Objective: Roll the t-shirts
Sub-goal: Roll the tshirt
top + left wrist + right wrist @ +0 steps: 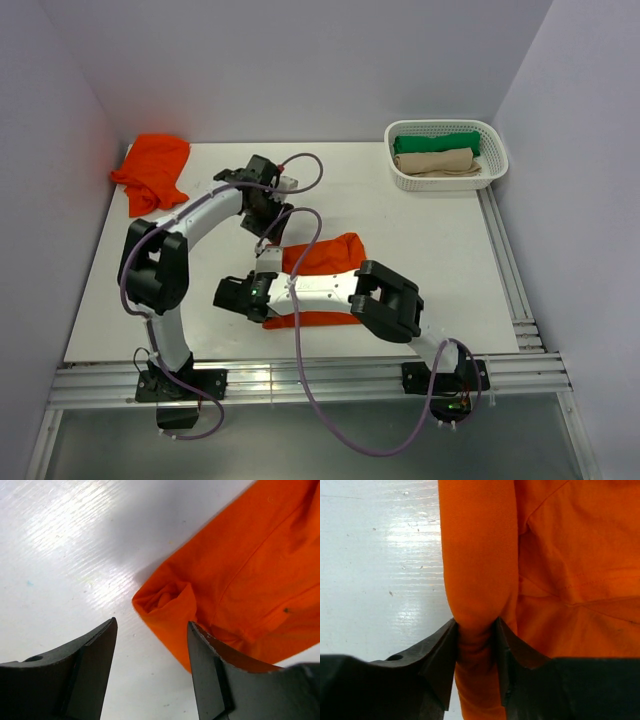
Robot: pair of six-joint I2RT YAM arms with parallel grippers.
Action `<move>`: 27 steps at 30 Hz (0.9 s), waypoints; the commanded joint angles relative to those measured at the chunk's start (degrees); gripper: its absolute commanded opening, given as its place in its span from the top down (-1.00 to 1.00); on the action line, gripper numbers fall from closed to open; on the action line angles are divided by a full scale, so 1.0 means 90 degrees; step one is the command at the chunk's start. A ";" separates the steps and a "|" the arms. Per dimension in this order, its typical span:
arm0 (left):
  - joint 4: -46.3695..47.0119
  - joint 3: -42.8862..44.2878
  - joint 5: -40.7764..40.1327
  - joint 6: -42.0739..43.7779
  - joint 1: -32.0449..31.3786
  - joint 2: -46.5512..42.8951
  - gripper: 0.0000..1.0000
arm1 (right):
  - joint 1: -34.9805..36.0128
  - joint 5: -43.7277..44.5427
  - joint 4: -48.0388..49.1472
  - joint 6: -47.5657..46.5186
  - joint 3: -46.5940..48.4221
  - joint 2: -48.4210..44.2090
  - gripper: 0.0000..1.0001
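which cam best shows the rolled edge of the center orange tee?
Right wrist: the rolled edge fills the frame, with the right gripper pinching it. Left wrist shows only its open end, between the left gripper's open jaws. Top view: arms mostly hide it.

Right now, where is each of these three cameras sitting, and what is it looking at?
Top external: above and behind the arms, looking down at the white table; both arms show.
Left wrist: on the left arm, facing the table; left gripper open beside the bright orange cloth t-shirt.
Right wrist: on the right arm; right gripper pinching that shirt's rolled edge.
All three views share that shirt.
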 commanded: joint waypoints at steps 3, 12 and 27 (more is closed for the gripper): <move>-0.0044 0.0014 0.0727 0.0309 0.0550 -0.0750 -0.28 | 0.0084 -0.0737 0.0752 -0.0047 -0.0847 -0.0208 0.28; 0.0980 -0.1490 0.1870 0.0593 0.1167 -0.1532 -0.26 | -0.0121 -0.1517 0.2958 -0.0126 -0.2848 -0.1554 0.28; 0.2739 -0.2945 0.2857 0.0134 0.1235 -0.1601 -0.20 | -0.0395 -0.2221 0.5050 0.0392 -0.4070 -0.2142 0.29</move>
